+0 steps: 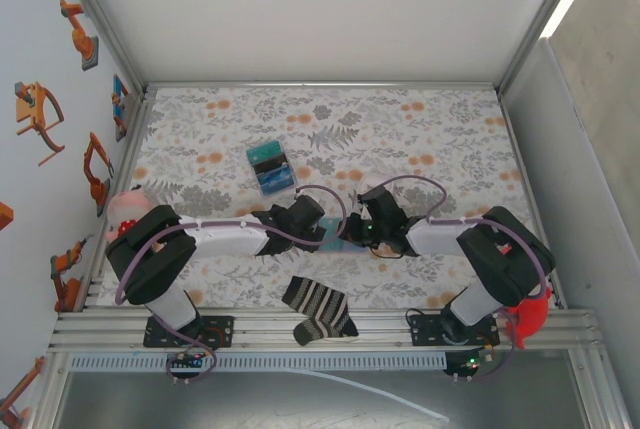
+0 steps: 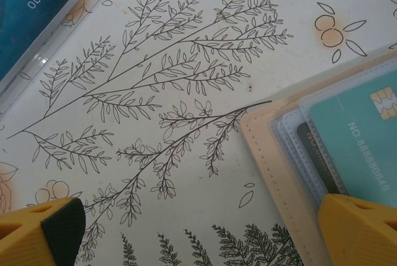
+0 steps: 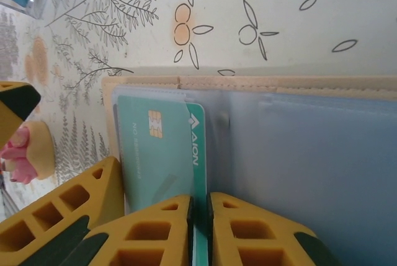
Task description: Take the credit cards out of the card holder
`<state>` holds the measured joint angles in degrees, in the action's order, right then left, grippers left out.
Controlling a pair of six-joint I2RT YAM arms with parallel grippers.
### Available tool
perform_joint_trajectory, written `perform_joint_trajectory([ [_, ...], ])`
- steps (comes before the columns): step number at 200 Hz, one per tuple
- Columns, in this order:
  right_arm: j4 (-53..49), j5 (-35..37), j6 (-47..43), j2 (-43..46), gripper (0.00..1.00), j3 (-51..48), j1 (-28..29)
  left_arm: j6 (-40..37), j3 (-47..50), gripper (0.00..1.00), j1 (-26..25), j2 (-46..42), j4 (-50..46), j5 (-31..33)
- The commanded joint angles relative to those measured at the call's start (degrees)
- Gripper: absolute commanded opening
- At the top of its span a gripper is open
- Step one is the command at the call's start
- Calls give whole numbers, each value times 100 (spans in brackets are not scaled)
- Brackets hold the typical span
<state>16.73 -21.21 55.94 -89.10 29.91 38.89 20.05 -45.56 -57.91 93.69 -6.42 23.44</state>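
Left wrist view: a clear box (image 2: pixel 31 18) lies at top left. The left gripper (image 2: pixel 201 216) hangs spread wide over the patterned cloth (image 2: pixel 186 61), with its right finger (image 2: pixel 360 235) above the tan card holder (image 2: pixel 268 151). Right wrist view: the holder lies open and flat. The right gripper (image 3: pixel 200 216) pinches the edge of a teal credit card (image 3: pixel 155 167) tucked partly under a clear sleeve.

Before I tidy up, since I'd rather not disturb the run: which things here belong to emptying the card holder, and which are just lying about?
Part of the job:
card holder, lying open
teal credit card
right gripper, shut on that card's edge
left gripper, open at the holder's edge

Lying about:
clear box of cards
striped sock
pink object
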Motion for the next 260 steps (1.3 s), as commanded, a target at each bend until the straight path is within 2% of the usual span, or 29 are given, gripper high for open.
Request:
perform_joint_trajectory([
  [1, 487, -229, 171, 170, 12, -171, -65, -74, -66, 97, -53, 111, -402, 75],
  [68, 528, -191, 126, 372, 0, -354, -188, -63, -105, 97, -61, 123, -451, 125],
  [108, 448, -205, 62, 424, 0, -407, -310, -64, -102, 97, -65, 117, -467, 187],
  [197, 312, -387, -90, 514, 7, -349, -409, -89, -131, 97, -61, 136, -494, 301],
  [260, 322, -428, -66, 631, 7, -363, -408, -94, -137, 97, -62, 114, -502, 309],
])
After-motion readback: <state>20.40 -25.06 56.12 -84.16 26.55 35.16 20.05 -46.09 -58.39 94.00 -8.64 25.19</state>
